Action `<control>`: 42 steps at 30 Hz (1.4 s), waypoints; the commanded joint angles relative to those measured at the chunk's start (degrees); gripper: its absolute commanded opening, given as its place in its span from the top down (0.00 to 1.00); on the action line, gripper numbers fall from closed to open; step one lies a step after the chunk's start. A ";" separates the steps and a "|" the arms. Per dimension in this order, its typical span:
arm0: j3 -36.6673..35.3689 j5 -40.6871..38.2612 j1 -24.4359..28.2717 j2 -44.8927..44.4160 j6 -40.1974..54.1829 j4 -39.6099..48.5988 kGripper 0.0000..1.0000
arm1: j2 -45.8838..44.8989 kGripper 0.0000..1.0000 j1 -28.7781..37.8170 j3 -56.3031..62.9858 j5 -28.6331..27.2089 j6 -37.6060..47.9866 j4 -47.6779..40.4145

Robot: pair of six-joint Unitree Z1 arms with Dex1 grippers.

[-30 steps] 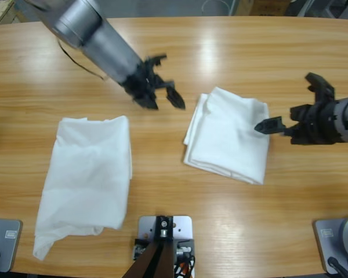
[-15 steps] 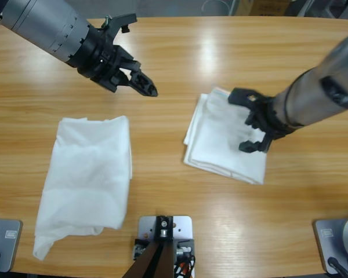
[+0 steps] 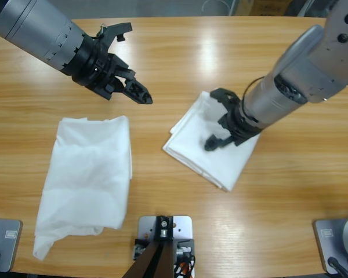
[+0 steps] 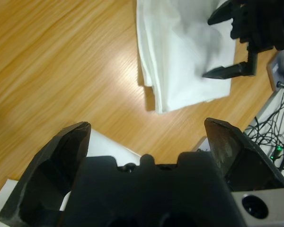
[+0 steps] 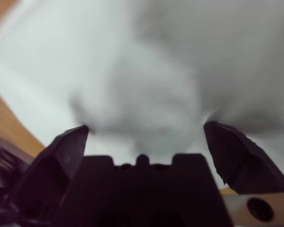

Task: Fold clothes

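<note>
A folded white bundle of clothes (image 3: 194, 147) lies right of the table's middle, turned at a slant. My right gripper (image 3: 216, 120) rests on top of it, open, one jaw at the bundle's far edge and one over its middle. White cloth (image 5: 132, 61) fills the right wrist view ahead of the right gripper (image 5: 144, 130). At the left a second white shirt (image 3: 87, 174) lies flat as a long, loosely folded strip. My left gripper (image 3: 136, 62) hovers open over bare wood, above and to the right of that shirt. The left wrist view shows my left gripper (image 4: 146, 125), the bundle (image 4: 175, 56) and the right gripper (image 4: 213, 47) on it.
The wooden table (image 3: 220, 52) shows bare between the two garments and along its far side. Cables and a grey box (image 4: 279, 142) sit past the table's edge in the left wrist view.
The right arm swung in from the right onto the folded bundle and pushed it left, turning it. The left arm drew back from the middle toward the upper left.
</note>
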 commanded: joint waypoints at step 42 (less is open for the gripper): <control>11.22 1.11 -1.45 -5.23 1.83 -0.11 0.00 | 3.97 0.00 4.77 5.39 -8.67 -11.46 -12.22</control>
